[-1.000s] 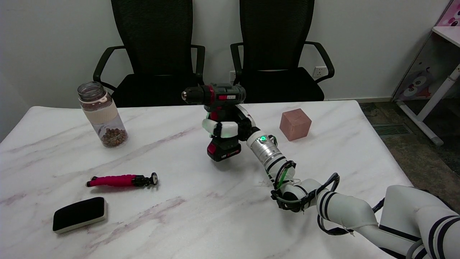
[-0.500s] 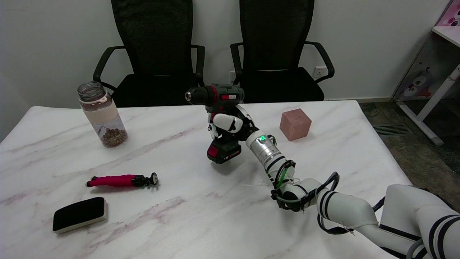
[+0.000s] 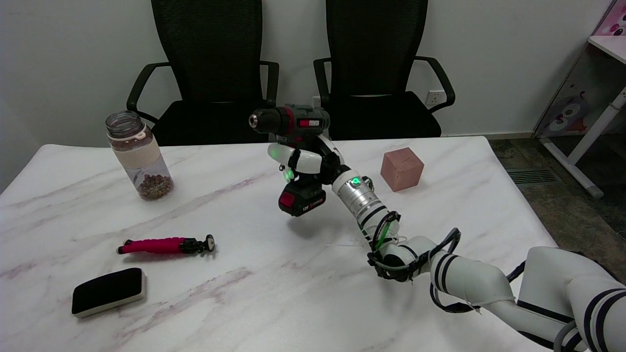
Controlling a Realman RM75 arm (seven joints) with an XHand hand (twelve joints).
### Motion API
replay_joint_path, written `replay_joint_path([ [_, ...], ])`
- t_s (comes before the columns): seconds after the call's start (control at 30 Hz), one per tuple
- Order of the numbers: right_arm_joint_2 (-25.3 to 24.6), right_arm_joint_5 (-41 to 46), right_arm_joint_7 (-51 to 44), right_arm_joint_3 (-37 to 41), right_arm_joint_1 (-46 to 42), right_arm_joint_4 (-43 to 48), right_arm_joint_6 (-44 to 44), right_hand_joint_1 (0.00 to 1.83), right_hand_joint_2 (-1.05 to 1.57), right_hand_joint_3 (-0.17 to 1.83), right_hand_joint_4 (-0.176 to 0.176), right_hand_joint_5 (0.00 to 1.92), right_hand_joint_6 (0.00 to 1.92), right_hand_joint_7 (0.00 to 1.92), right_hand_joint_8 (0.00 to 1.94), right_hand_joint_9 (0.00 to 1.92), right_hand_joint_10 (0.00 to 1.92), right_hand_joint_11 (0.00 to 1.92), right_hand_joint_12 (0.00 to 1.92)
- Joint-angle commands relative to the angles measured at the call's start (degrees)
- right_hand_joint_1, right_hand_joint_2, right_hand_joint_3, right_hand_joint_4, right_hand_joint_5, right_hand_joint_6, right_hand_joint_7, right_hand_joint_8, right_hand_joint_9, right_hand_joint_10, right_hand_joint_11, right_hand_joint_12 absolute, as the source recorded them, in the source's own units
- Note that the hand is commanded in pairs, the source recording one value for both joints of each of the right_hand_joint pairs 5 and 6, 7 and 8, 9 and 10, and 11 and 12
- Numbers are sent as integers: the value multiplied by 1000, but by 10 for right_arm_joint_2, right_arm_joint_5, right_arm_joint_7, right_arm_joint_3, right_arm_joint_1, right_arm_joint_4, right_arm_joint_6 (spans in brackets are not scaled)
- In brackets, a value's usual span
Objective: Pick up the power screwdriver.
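Right hand [image 3: 305, 161] wraps the power screwdriver [image 3: 293, 156] by its handle, mid-table [image 3: 244, 303], battery base just above the surface w/ shadow under it. Risk: the top-heavy body could twist or slip in the fingers if grip's loose. Handle axis roughly upright; chuck points toward picture-left.

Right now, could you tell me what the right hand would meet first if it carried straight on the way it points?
Probably nothing on the table: the right hand, gripping the drill, points up-left toward the left chair, though depth is unclear.
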Motion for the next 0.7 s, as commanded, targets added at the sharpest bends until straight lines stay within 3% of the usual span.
replay_joint_path([
  [0.03, 24, 3, -2, 3, 41, -52, 2, 859, 1571, 1404, 176, 1920, 1920, 1920, 1920, 1920, 1920, 1920, 1920],
  [0.27, 32, 6, -27, 16, 64, -64, -2, 866, 1571, 1625, 176, 1920, 1920, 1920, 1920, 1920, 1920, 1920, 1920],
  [0.7, 53, 6, -73, 44, 83, -99, -2, 908, 1571, 1694, 176, 1920, 1920, 1920, 1920, 1920, 1920, 1920, 1920],
])
